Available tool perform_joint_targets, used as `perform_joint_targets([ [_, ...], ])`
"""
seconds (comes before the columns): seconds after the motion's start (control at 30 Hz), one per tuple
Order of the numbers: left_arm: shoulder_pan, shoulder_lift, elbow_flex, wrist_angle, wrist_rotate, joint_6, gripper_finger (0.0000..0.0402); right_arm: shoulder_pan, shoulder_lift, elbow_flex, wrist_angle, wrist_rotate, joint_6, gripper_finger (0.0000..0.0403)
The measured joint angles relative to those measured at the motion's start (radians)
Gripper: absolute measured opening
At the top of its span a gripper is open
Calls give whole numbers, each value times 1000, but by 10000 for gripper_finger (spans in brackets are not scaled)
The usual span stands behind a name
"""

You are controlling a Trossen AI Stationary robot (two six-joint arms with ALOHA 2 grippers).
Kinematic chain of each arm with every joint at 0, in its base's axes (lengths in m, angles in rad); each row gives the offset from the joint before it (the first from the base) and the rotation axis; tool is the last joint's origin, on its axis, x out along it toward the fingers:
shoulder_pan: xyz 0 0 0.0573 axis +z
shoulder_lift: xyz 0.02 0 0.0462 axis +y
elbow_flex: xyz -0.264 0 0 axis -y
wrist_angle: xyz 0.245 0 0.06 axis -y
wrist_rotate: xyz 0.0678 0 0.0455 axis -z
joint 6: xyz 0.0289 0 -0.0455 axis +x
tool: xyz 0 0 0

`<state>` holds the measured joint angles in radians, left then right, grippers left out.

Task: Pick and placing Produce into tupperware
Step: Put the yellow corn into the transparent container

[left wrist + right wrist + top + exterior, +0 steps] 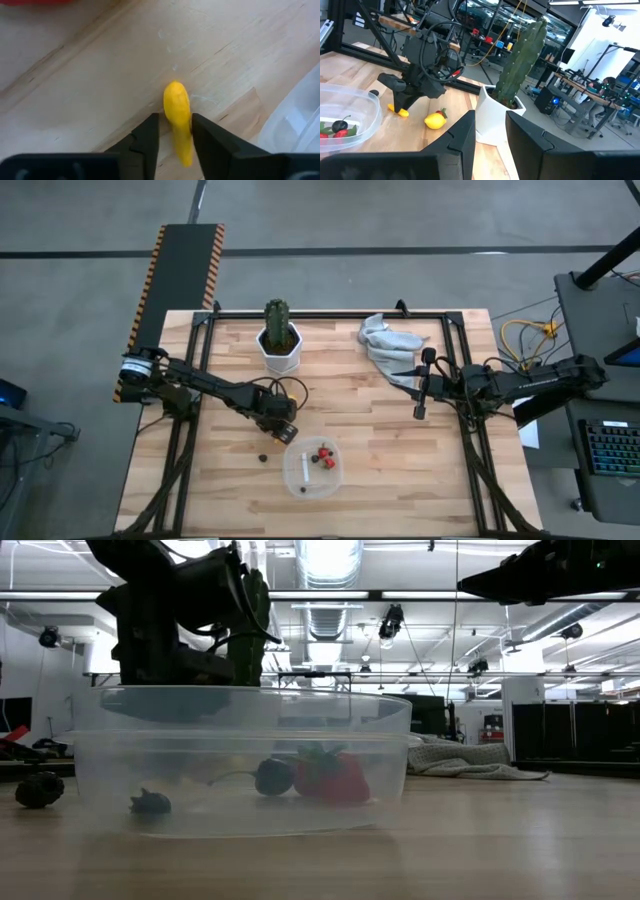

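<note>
My left gripper (284, 427) points steeply down at the table just left of the tupperware (311, 468) and is closing on a yellow-orange sliver of produce (176, 107). A lemon (435, 120) lies on the wood beside it. The clear tupperware (240, 755) holds two red strawberries (335, 778), a dark cherry (272, 776) and a small dark berry (150, 802). Another dark berry (262, 457) lies on the table left of the tupperware. My right gripper (418, 385) hangs level above the table's right half, open, with nothing between its fingers (465, 135). My left gripper is about to pinch the sliver's two long sides (184, 137) between its two fingers. The fingers come from above, slanting down. The sliver's far end (174, 92) sticks out past the fingertips. In the right wrist view the sliver (399, 111) sits at table level; whether it rests there I cannot tell.
A green cactus in a white pot (280, 340) stands at the far middle. A grey cloth (390, 345) lies crumpled at the far right. Bare wood (400, 470) stretches right of the tupperware.
</note>
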<state>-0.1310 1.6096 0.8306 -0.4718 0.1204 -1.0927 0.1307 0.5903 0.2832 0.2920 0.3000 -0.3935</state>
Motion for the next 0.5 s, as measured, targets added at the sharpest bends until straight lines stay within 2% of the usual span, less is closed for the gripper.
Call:
perform_joint_targets([
  [0.23, 0, 3, 0, 41, 24, 62, 14, 0, 0, 0, 0, 0, -1, 100],
  [0.5, 3, 3, -1, 23, 61, 107, 3, 0, 0, 0, 0, 0, -1, 100],
])
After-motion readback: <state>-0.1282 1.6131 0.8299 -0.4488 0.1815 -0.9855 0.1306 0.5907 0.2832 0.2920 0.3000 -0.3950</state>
